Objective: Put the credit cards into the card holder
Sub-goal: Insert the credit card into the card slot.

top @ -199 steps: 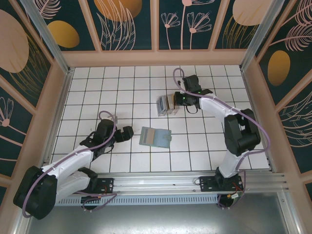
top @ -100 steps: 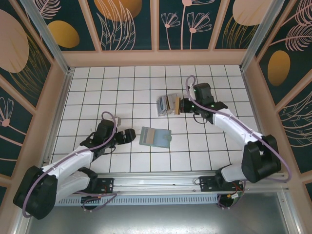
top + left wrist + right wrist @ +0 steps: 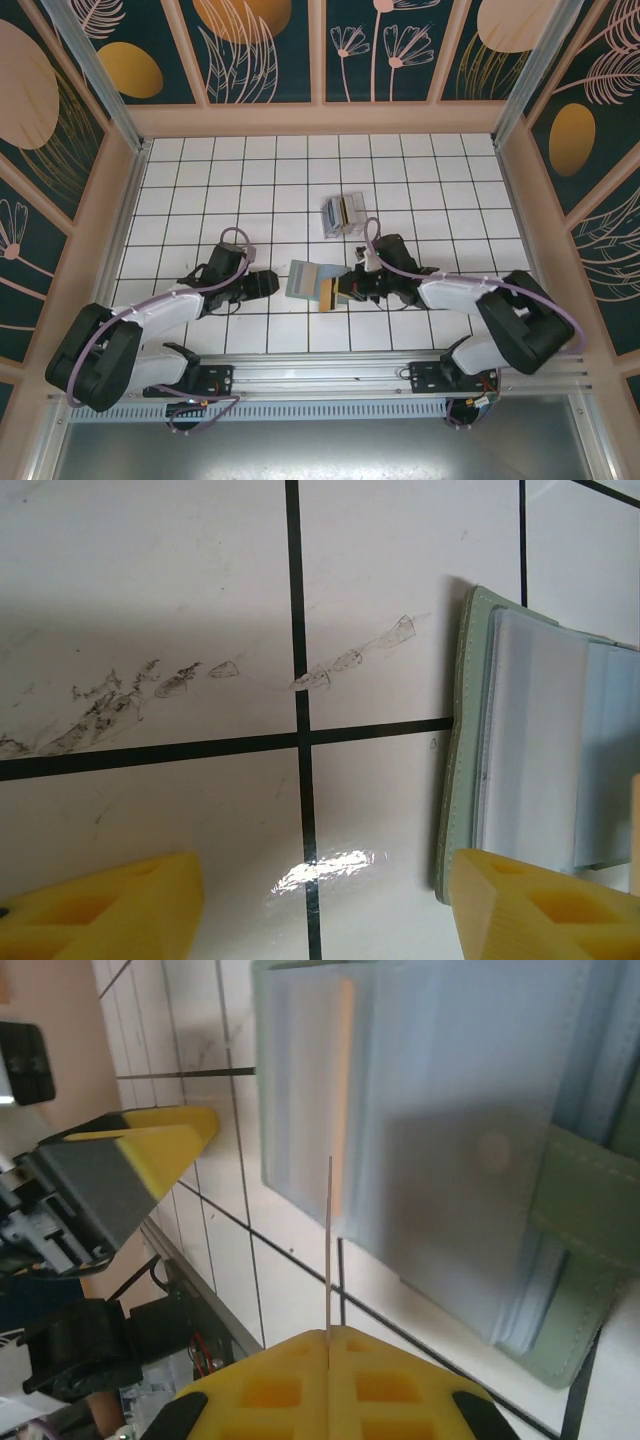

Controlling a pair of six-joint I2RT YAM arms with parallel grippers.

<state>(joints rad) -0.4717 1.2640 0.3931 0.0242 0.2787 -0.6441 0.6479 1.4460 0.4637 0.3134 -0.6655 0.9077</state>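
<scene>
Tiled table (image 3: 250, 170), card holder (image 3: 303, 279), right gripper (image 3: 328, 1340) pinching card (image 3: 326, 292)

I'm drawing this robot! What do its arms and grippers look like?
The left arm and right arm have white links and black joints, each trailing a purple cable. The left gripper and right gripper are black with yellow wedge fingertips.

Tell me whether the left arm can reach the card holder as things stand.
Probably yes: the left gripper sits right beside the card holder's edge, only bare tile between, jaws apart.
</scene>
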